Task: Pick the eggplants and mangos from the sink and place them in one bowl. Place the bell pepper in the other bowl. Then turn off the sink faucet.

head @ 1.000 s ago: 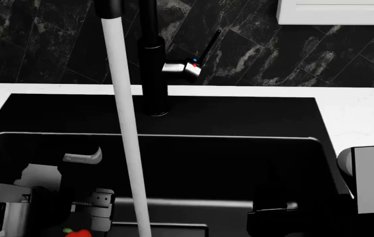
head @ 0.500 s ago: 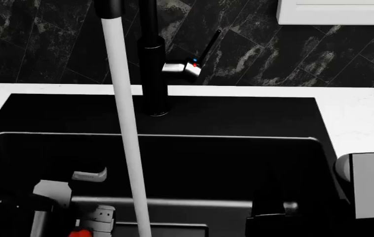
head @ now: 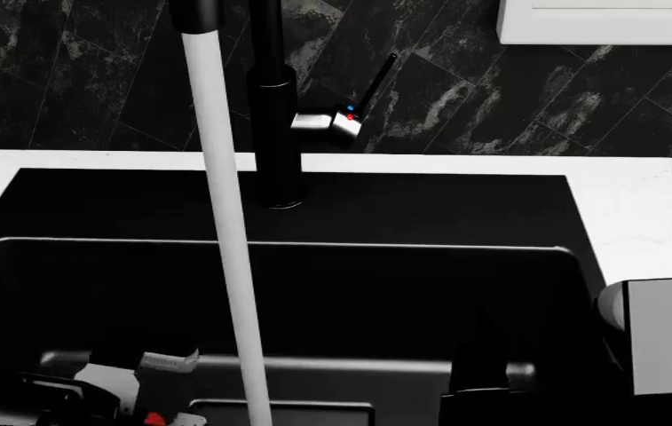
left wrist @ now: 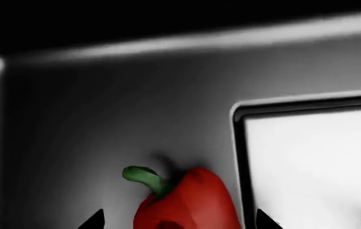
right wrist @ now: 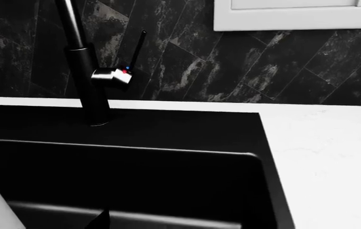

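Down on the matte black floor of the sink (head: 430, 293), at your seven o'clock, your left gripper (left wrist: 179, 220) spreads its dark fingertips on either side of the glossy, lobed red bell pepper (left wrist: 190, 202), beside the square drain plate (left wrist: 314, 162). Your right gripper's state cannot be told. A smooth white stream (head: 226, 222) falls from the cylindrical black faucet (head: 276, 115).

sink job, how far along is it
Nothing shows as done: no bowl is in view, so any sorting can't be checked. In hand: the left gripper hangs low in the sink with the bell pepper between its fingertips, a closed grip not evident. Left: bowling the pepper, and shutting the sink faucet, since the water stream runs.
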You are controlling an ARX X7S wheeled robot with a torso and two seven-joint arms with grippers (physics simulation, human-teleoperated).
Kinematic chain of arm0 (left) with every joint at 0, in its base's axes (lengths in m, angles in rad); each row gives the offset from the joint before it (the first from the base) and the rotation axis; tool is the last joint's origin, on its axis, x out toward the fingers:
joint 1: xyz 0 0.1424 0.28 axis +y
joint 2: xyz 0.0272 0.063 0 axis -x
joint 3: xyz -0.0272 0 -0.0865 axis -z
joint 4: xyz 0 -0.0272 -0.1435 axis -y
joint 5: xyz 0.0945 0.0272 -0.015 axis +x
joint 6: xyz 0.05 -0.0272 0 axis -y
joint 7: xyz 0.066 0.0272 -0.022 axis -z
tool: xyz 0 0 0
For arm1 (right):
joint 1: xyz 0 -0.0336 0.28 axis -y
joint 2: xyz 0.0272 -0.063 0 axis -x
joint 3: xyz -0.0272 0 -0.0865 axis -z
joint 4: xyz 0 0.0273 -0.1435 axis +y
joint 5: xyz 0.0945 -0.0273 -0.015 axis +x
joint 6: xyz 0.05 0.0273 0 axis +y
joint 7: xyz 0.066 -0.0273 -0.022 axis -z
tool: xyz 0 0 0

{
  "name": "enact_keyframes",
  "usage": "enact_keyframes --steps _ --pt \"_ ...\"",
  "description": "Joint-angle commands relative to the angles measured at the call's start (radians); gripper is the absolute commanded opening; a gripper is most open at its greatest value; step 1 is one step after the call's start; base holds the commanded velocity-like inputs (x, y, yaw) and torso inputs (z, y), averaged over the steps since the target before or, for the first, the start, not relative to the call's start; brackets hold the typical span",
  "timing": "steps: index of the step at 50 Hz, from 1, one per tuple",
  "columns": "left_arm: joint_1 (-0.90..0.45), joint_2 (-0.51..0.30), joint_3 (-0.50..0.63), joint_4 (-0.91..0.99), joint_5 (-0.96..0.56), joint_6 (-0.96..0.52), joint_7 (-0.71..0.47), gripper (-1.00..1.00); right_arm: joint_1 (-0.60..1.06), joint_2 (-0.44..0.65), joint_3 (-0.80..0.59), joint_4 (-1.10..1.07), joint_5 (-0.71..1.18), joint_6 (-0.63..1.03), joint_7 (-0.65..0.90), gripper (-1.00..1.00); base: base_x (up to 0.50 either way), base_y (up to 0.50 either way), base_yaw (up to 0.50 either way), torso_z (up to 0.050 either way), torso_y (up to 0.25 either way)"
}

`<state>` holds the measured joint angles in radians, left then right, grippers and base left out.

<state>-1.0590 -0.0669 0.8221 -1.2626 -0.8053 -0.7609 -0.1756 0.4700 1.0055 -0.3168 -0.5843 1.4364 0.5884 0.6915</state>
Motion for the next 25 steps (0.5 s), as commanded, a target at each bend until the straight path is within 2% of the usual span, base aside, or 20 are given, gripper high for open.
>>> enact_keyframes --steps 1,4,5,18,25 --pt "0.027 0.043 -0.118 -0.045 0.125 0.01 0.071 1.0 -0.017 -0.004 0.012 -0.004 -0.013 -0.008 -0.014 1.0 0.0 0.0 0.0 0.0 0.0" --pt "0.021 0.046 -0.15 -0.045 0.157 0.009 0.08 1.0 -0.02 -0.001 0.016 -0.006 -0.012 -0.011 -0.014 1.0 0.0 0.0 0.0 0.0 0.0" --pt "0.021 0.048 -0.157 -0.045 0.168 0.009 0.082 -1.0 -0.023 -0.003 0.015 -0.004 -0.015 -0.013 -0.016 1.0 0.0 0.0 0.0 0.0 0.0" --pt "-0.02 0.04 -0.233 -0.019 0.25 0.017 0.085 -1.0 -0.007 -0.003 0.007 -0.004 0.0 0.004 -0.013 1.0 0.0 0.0 0.0 0.0 0.0" --pt "0.105 -0.134 -0.323 0.543 0.119 -0.263 -0.102 -1.0 0.014 -0.01 0.001 0.006 0.0 0.014 -0.018 1.0 0.0 0.0 0.0 0.0 0.0"
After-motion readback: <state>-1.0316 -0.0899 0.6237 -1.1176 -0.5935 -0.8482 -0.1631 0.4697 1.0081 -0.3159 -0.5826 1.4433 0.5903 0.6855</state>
